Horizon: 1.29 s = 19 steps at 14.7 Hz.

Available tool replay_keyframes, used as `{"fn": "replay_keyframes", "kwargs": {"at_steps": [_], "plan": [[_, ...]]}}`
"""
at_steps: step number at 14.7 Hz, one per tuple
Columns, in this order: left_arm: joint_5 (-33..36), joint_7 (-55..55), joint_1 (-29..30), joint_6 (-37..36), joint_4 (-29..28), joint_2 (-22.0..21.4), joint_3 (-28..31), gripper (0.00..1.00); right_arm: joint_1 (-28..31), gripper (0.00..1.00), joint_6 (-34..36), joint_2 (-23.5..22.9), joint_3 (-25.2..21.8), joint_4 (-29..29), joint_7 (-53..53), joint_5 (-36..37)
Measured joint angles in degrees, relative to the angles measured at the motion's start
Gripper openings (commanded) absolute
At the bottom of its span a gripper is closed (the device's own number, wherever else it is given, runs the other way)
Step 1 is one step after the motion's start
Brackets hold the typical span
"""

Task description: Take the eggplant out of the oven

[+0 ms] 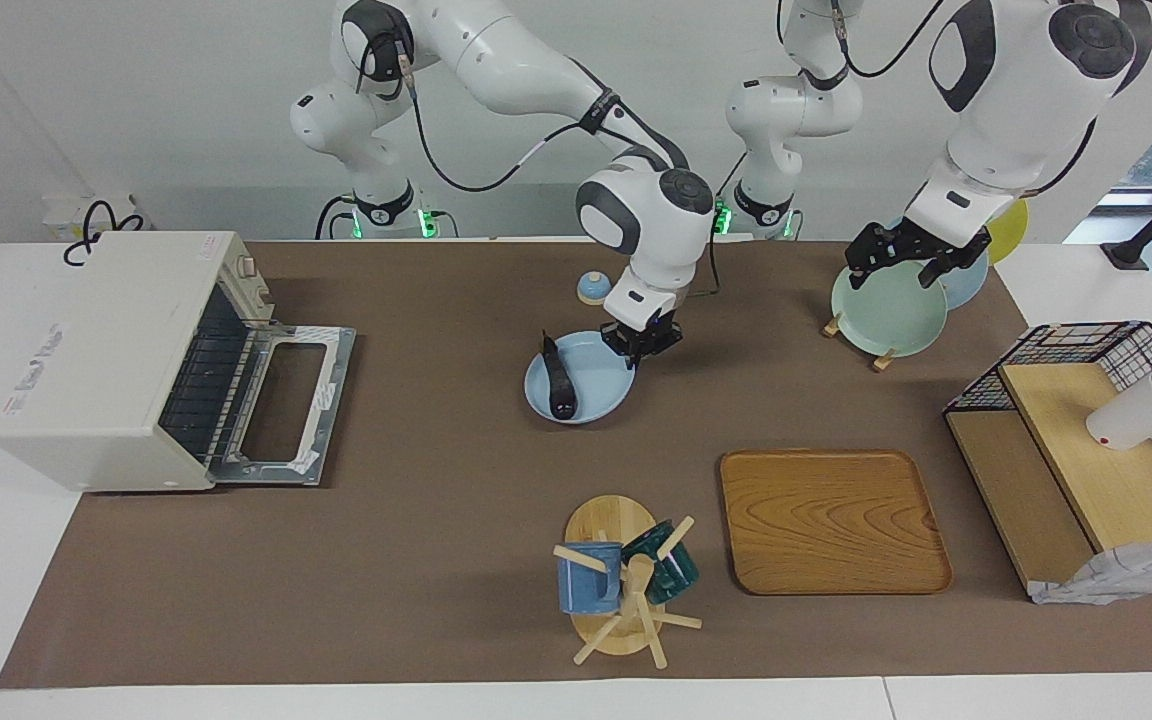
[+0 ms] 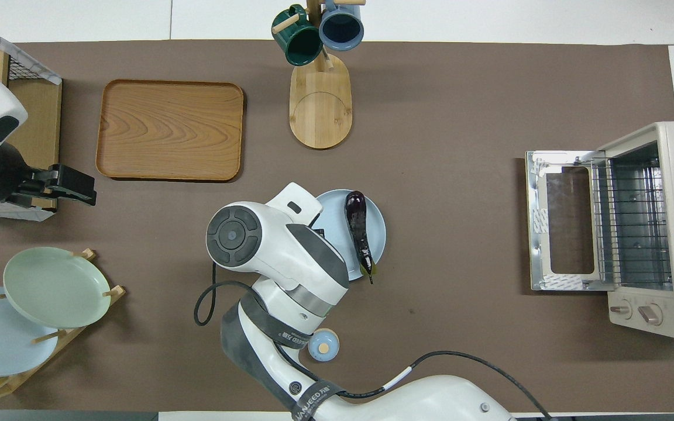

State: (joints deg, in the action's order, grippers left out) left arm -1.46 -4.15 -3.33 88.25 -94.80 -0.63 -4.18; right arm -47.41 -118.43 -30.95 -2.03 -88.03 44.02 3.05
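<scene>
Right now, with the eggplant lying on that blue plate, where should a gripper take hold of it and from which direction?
Grip the eggplant around its thick middle, coming straight down from above, fingers closing across its width. It lies flat and lengthwise on the blue plate, thin stem end pointing toward the robots, so the stem is likely too slender to hold. The right gripper is over the plate's other edge.

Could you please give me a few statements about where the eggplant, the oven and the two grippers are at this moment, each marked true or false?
1. The eggplant lies on the blue plate. True.
2. The oven door is closed. False: it is dropped open, and only the wire rack shows inside.
3. The right gripper is over the blue plate, beside the eggplant. True.
4. The left gripper holds the eggplant. False: it waits over the green plate in the plate rack.
5. The wooden tray holds a mug. False: nothing lies on it.
</scene>
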Motion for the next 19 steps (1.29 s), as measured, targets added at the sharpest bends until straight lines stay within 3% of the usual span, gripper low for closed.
{"fn": "replay_keyframes", "kwargs": {"at_steps": [1, 3, 5, 6, 7, 9, 11, 13, 16, 19], "plan": [[0.0, 0.0, 0.0, 0.0, 0.0, 0.0, 0.0, 1.00, 0.0, 0.17, -1.7, 0.0, 0.0, -0.8, 0.0, -0.6], [0.0, 0.0, 0.0, 0.0, 0.0, 0.0, 0.0, 1.00, 0.2, 0.35, -2.9, 0.1, 0.0, -1.2, 0.0, -0.9], [0.0, 0.0, 0.2, 0.1, 0.0, 0.0, 0.1, 1.00, 0.4, 0.47, -3.1, 0.6, -0.1, -1.0, 0.0, -0.9], [0.0, 0.0, 0.3, 0.1, 0.0, 0.0, 0.2, 1.00, 0.5, 0.47, -2.6, 0.9, -0.1, -0.5, -0.4, -0.5], [0.0, 0.0, 0.5, 0.1, 0.0, 0.0, 0.2, 1.00, 0.9, 0.39, -1.0, 1.3, -0.3, 0.1, -1.7, 0.3], [0.0, 0.0, 0.7, 0.1, 0.0, 0.0, 0.2, 1.00, 3.0, 0.15, 3.8, 2.7, -0.5, 1.1, -7.4, 2.0], [0.0, 0.0, 0.7, 0.3, 0.0, 0.0, 0.0, 1.00, 6.8, 0.00, 10.2, 5.6, -0.8, 1.1, -13.8, 2.7], [0.0, 0.0, 0.6, 1.0, -0.1, 0.0, -0.4, 1.00, 11.7, 0.00, 15.5, 8.9, -0.9, -0.4, -19.5, 3.5], [-0.4, -6.1, -3.1, 4.1, -1.9, 0.0, -1.1, 1.00, 18.7, 0.00, 17.6, 13.7, -0.9, -7.7, -26.2, 7.6], [-0.6, -18.9, -12.6, 11.1, -6.2, 1.0, -1.6, 1.00, 26.0, 0.00, 9.5, 16.5, -0.9, -19.2, -28.8, 9.9]]}}
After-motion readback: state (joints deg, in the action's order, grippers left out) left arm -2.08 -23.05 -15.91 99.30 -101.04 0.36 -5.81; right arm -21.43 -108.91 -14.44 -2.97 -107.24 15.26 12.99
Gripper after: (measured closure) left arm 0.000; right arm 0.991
